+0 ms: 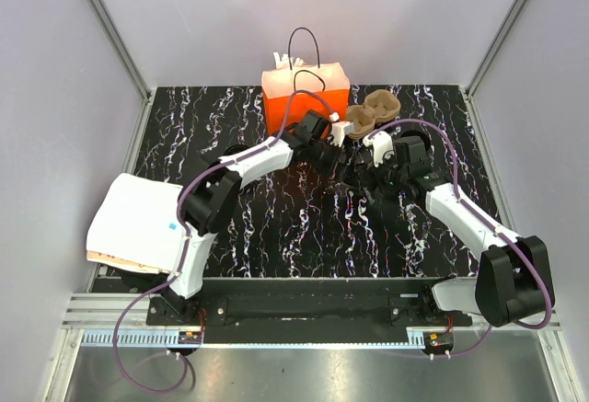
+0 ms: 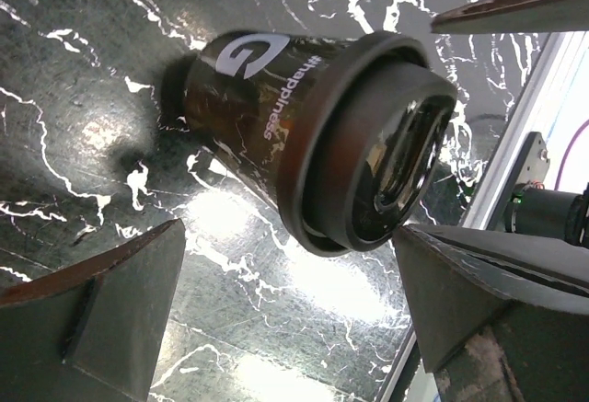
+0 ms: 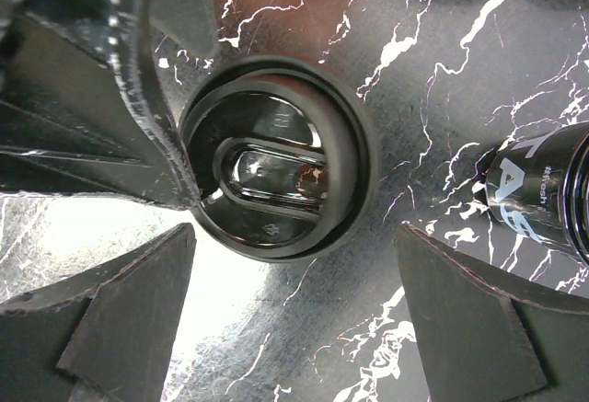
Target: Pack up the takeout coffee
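Grasp stage: the takeout coffee (image 2: 313, 135) sits unheld on the marbled table (image 2: 74, 98). The left gripper (image 2: 290, 236) and right gripper (image 3: 294, 236) both frame it, seemingly the same cup, fingers spread wide. Next, one must clench its body, lift it, and carry it to the orange paper bag (image 1: 304, 98) at eleven o'clock.

desk (image 1: 276, 236): black, white-veined | far edge: orange paper bag (image 1: 287, 94), brown cup tray (image 1: 377, 108) beside it | middle: takeout coffee (image 2: 276, 117)

Takeout coffee (image 2: 248, 98): glossy plastic lid (image 2: 391, 158), smooth paper wall. Surface (image 2: 64, 126) gleams, marble-patterned. My left tool's (image 2: 290, 232) pads (image 2: 101, 319) look matt, grainy.
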Tool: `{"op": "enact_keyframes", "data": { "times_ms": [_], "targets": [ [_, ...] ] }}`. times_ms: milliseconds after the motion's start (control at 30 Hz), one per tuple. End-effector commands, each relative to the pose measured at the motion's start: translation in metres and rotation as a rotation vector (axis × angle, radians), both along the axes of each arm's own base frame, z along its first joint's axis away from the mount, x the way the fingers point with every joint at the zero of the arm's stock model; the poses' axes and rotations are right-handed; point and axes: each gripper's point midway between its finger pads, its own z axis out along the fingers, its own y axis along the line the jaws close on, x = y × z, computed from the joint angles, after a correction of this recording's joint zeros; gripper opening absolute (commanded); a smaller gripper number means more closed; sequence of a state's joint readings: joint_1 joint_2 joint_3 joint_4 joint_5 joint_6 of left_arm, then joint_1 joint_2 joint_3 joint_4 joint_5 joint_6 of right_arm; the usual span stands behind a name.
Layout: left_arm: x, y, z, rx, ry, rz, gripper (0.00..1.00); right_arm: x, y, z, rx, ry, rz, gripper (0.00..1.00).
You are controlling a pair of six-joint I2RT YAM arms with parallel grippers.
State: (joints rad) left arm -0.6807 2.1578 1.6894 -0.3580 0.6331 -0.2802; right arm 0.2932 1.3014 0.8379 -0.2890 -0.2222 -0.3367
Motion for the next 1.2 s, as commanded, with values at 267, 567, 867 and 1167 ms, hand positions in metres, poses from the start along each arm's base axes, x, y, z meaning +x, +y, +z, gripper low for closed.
{"op": "enact_keyframes", "data": {
  "times_ms": [267, 567, 867, 1167],
  "targets": [
    [0.034, -0.01, 0.051, -0.052, -0.122, 0.027, 0.99, 0.027, 0.009, 0.039, 0.037, -0.106, 0.009, 0.94],
    [0.031, -0.004, 0.048, -0.05, -0.105, 0.031, 0.99, 0.013, 0.015, 0.042, 0.066, -0.1, 0.06, 0.84],
    [0.016, 0.012, 0.055, -0.07, -0.107, -0.02, 0.99, -0.022, 0.007, 0.026, -0.031, -0.101, 0.222, 0.8],
    [0.019, 0.018, 0.047, -0.062, -0.092, -0.008, 0.99, -0.033, 0.009, 0.003, -0.174, -0.172, 0.318, 0.73]
  ]
}}
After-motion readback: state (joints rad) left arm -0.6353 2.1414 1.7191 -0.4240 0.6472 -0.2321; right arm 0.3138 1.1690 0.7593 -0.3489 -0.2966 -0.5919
